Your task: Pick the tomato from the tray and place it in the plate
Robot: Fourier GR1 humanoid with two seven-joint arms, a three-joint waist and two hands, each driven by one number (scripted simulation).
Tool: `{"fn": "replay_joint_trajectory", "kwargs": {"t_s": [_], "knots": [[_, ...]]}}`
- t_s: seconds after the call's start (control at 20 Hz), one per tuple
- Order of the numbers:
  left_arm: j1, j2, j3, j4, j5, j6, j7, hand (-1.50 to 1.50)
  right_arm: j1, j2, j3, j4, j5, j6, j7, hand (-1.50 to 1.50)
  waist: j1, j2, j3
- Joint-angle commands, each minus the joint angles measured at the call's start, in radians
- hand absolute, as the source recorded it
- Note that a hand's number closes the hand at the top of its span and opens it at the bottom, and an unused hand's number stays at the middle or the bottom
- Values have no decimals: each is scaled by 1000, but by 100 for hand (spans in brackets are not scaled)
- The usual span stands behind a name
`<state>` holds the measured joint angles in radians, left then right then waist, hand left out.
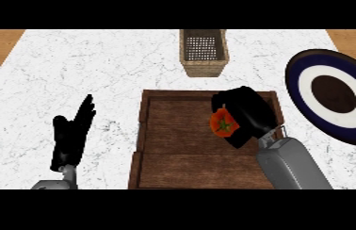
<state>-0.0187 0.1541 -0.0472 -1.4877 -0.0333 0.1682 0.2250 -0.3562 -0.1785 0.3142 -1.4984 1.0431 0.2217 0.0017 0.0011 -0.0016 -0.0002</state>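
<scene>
We are curling our right hand (pixel 245 112) fingers around the small round red tomato (pixel 223 124), centre-right above the brown wooden tray (pixel 201 170). It seems soft and slippery, so we are holding its sides. Our left hand (pixel 69 138) is resting open, lower left.

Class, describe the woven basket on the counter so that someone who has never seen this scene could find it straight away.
Start at the white marbled counter and find the large brown wooden tray near its front edge. Just beyond the tray's far edge stands the small tan woven basket, rectangular with a meshed bottom. Unlike the round navy and white plate at the right, it is boxy, tan and deep.
</scene>
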Motion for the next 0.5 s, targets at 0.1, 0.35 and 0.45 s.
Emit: {"fn": "replay_joint_trajectory", "kwargs": {"t_s": [0.1,0.35,0.45], "knots": [[42,-10,-14,-27,-14,4,12,0,140,-105,-109,-65,40,-165,-38,150,-7,0,1],[-26,-31,-19,-12,-46,31,52,0,194,-154,-211,-81,13,-209,-77,150,-7,0,0],[43,-22,2,-29,-17,3,-8,0,199,-129,-218,-148,10,-217,-56,150,-2,-1,0]]}}
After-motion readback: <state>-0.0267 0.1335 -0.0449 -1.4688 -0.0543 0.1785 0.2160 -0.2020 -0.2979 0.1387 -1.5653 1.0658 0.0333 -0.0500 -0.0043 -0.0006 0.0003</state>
